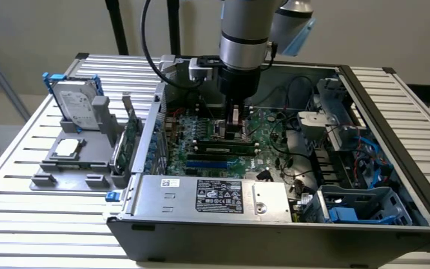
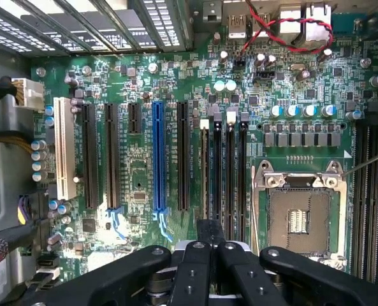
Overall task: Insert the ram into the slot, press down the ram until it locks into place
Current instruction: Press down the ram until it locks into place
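Even, diffuse room light fills the exterior view; the slatted table (image 1: 36,207) glares nearly white along its near edge, while the open computer case (image 1: 364,224) keeps a dim, shadowed interior under the arm; the picture is soft throughout. In the wrist view the motherboard (image 2: 144,83) is brightly lit and fairly crisp; a glare patch washes out its near part; the gripper (image 2: 212,255) reads dark and slightly blurred.

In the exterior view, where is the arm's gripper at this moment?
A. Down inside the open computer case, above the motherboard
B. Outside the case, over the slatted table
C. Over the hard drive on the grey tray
A: the gripper reaches down into the open computer case, right above the motherboard, near the ram.
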`<state>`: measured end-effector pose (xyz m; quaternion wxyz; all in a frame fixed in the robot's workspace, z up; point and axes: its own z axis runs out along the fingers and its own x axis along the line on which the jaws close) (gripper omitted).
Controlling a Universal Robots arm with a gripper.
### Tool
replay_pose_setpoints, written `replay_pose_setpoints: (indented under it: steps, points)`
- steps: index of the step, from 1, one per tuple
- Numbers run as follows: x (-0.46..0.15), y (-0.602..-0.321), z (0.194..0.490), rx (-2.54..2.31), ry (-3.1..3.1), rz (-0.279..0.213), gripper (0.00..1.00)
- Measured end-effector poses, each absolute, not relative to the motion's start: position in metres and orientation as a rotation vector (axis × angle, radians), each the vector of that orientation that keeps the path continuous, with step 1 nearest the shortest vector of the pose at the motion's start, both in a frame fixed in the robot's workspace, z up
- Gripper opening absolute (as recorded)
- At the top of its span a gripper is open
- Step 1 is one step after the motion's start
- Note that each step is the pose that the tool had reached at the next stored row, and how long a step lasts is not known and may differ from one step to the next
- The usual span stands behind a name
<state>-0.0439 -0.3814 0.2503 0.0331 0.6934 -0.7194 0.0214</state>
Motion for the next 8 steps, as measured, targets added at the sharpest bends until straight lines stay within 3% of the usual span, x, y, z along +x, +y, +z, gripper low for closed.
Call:
replay_pose_setpoints:
  steps: [8]
  points:
    - [-0.0439,-0.3814,0.2504,2.134,-2.214,0.066,0.11]
